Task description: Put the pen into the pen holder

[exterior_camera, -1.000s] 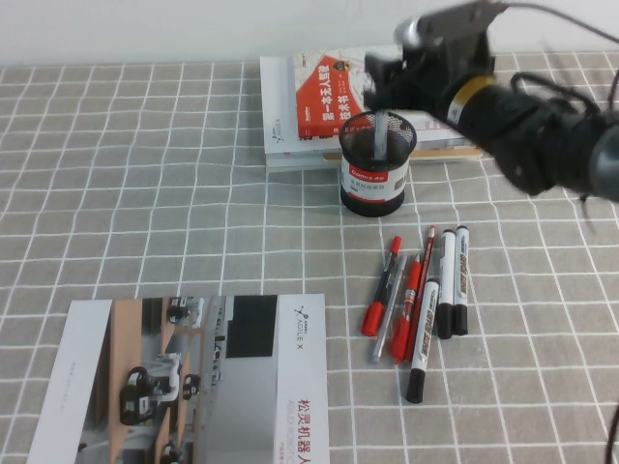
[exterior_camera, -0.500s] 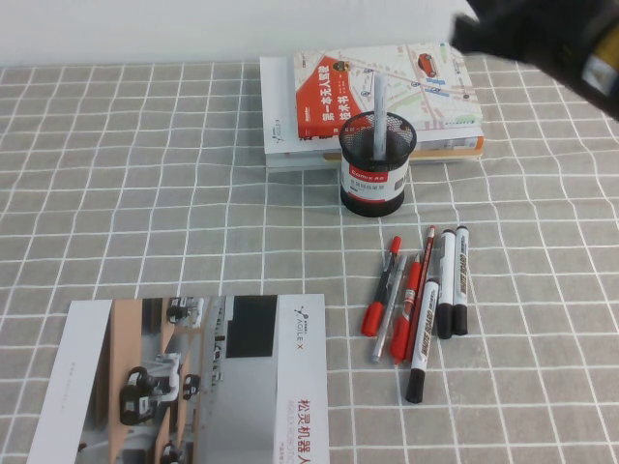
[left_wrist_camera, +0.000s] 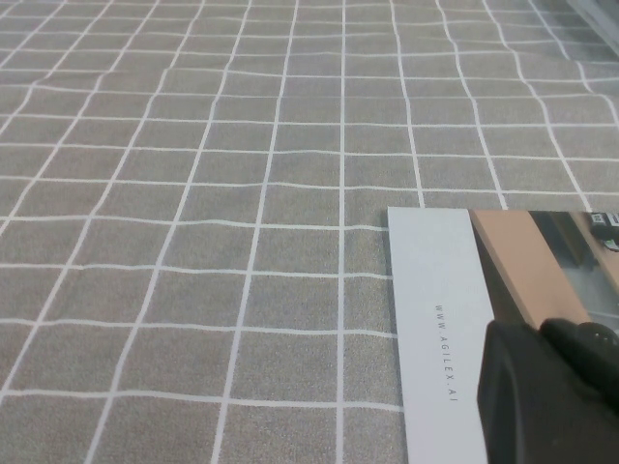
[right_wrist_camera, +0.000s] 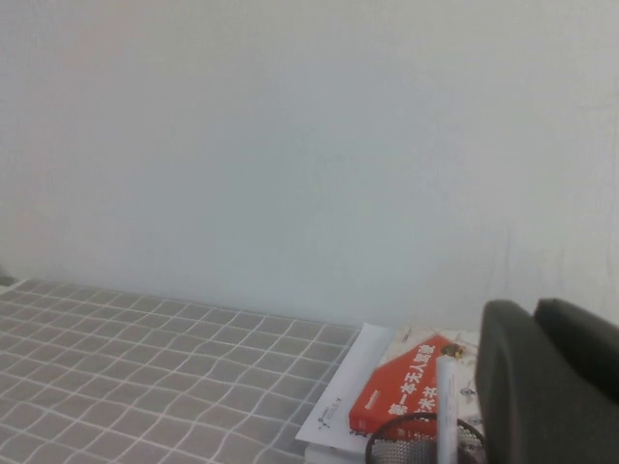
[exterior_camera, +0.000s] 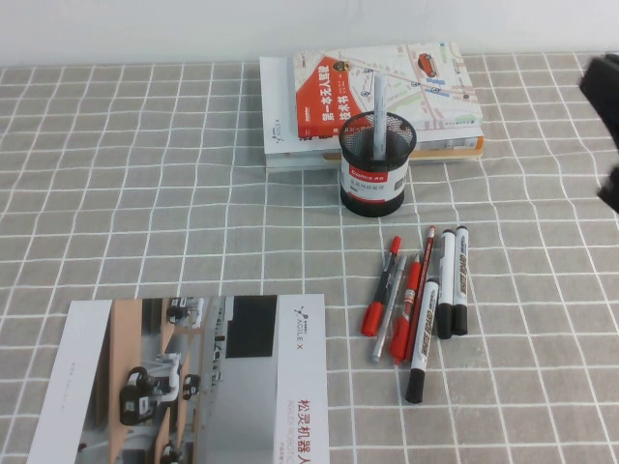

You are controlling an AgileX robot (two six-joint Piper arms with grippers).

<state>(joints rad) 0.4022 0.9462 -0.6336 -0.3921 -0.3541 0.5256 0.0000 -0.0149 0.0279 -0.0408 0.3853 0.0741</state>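
Observation:
The white pen [exterior_camera: 379,108] stands nearly upright inside the black mesh pen holder [exterior_camera: 376,179], its top poking above the rim. In the right wrist view the pen [right_wrist_camera: 446,411] and the holder's rim [right_wrist_camera: 406,447] sit low beside my right gripper [right_wrist_camera: 535,314], which is shut and holds nothing. In the high view the right arm [exterior_camera: 606,92] shows only as a dark blur at the right edge, well clear of the holder. My left gripper [left_wrist_camera: 544,333] is shut and hangs over the corner of a booklet; it is out of the high view.
A stack of books [exterior_camera: 290,106] lies right behind the holder. Several red pens and black-capped markers [exterior_camera: 426,290] lie in a row in front of it. A printed booklet [exterior_camera: 193,377] lies at the front left.
The right arm has drawn back from above the holder to the right edge, and its gripper has shut empty. The pen stays standing in the holder.

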